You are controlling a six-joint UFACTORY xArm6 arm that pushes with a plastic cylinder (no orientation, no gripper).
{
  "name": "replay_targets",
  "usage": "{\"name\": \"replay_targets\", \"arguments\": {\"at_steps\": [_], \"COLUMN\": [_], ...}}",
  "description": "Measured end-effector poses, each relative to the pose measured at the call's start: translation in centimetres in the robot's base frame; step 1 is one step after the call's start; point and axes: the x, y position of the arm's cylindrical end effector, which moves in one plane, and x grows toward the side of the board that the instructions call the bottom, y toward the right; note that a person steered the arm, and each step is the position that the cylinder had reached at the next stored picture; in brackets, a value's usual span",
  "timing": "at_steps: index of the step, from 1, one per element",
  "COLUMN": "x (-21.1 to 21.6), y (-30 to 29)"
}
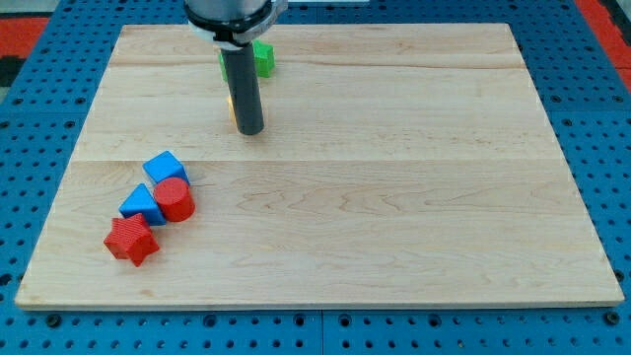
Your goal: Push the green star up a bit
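While my tip [250, 130] rests on the worktop [394, 197] a little above its middle, left of centre, the green star [262, 57] sits just above it, partly hidden behind the rod, so I cannot confirm its shape. A sliver of yellow block [231, 102] shows at the rod's left side. There is no claw on this rig, so nothing is grasped. Judging by the star's place close to the top edge, the push looks largely done or has little room left. Well apart, near the bottom-left corner, sit two blue blocks [165, 167] [142, 204], a red cylinder [175, 198] and a red star [131, 240].
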Motion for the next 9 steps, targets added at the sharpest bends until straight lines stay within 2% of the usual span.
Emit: {"name": "replay_targets", "arguments": {"at_steps": [3,5,6,7,9], "x": [-7.6,-6.2,-6.9,-10.3,-10.6], "y": [-2.1,-1.1,2.4,2.5,1.1]}}
